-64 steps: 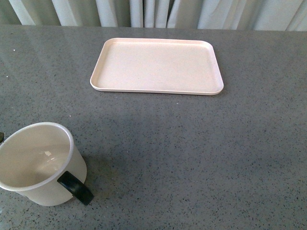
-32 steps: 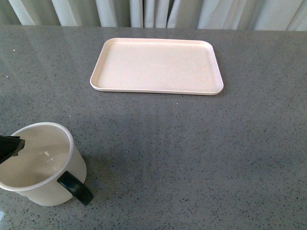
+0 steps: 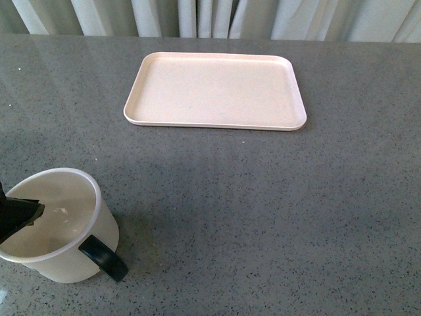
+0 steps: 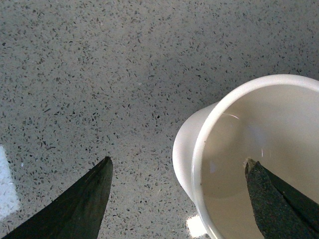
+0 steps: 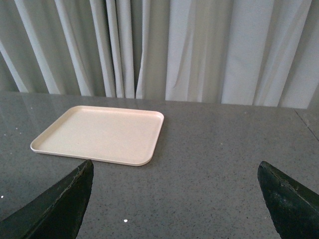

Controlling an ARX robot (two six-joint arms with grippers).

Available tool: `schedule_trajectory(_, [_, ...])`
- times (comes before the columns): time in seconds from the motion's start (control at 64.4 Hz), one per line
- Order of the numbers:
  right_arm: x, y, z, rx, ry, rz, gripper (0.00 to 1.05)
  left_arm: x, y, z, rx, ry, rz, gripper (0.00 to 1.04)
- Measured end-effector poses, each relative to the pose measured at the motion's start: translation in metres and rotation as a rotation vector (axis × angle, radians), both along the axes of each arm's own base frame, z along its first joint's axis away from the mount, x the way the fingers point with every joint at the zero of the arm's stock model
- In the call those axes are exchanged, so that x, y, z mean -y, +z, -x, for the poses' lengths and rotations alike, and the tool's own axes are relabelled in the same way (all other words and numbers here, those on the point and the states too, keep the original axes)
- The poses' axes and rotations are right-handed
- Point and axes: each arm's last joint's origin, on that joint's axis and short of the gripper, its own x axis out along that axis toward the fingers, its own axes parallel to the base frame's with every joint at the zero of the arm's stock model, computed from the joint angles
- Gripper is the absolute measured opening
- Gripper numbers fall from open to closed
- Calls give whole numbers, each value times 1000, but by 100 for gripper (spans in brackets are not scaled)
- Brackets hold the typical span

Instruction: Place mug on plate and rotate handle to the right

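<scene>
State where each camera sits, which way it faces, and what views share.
Front: on the body, facing forward and down; a finger of the left gripper overlaps the mug.
Left wrist: on that arm, looking down; its open fingers straddle the mug's rim.
Right wrist: on that arm, looking across at the plate; right gripper open.
Shared: mug, front and left wrist; plate, front and right wrist.
</scene>
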Motion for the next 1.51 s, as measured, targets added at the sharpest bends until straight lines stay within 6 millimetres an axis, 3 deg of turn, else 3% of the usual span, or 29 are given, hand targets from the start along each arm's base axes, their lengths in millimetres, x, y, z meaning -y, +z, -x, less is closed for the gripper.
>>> schedule_trajectory(0.202, [0,0,0,0,0,0,96,0,-7,-7,-24,-27,-19,27])
schedule_trajectory(0.373, [0,0,0,0,0,0,96,0,-7,-8,-32,-33,-23,2])
schedule_trajectory(0.637, [0,0,0,0,0,0,96,4,3,-10,-41,-43,-18,2])
schedule_trajectory(0.808, [0,0,0,0,0,0,96,12,25,-31,8,-40,-20,2])
schedule_trajectory(1.165, [0,0,0,0,0,0,96,42,51,-114,54,-89,-34,2])
schedule_trajectory(1.398, [0,0,0,0,0,0,96,80,60,-192,63,-140,-44,2])
schedule_trajectory(1.507, [0,0,0,0,0,0,96,96,55,-217,55,-147,-37,2])
